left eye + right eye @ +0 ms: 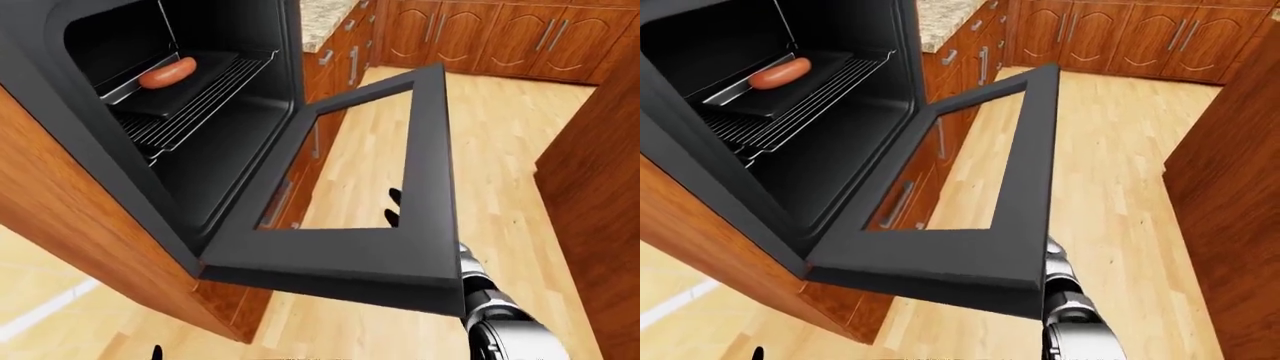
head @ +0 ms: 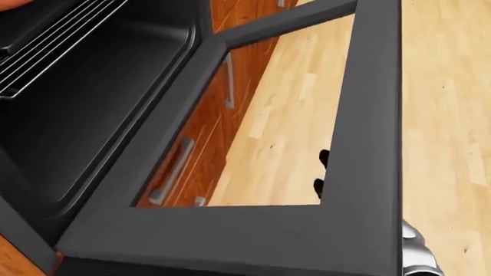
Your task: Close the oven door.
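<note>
Oven door (image 1: pixel 430 150): open, dropped near level, spanning centre toward 5 o'clock in left-eye view.
Oven (image 1: pixel 215 142): at 10 o'clock, sausage (image 1: pixel 167 72) on tray.
Right hand (image 1: pixel 393 208): beneath door, fingertips visible through glass; grip cannot be told.
Left hand: unseen.
Closing not yet done.

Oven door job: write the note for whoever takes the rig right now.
Right hand: under the open oven door, dark fingertips showing through its window; grip cannot be judged. The right forearm comes up beneath the door's free edge.
Left hand: not in view.
The door hangs open, roughly level. Inside the oven, a sausage lies on a dark tray on the wire rack.
Done: right hand placed below the door.
Left: lift the door and swing it shut.
</note>
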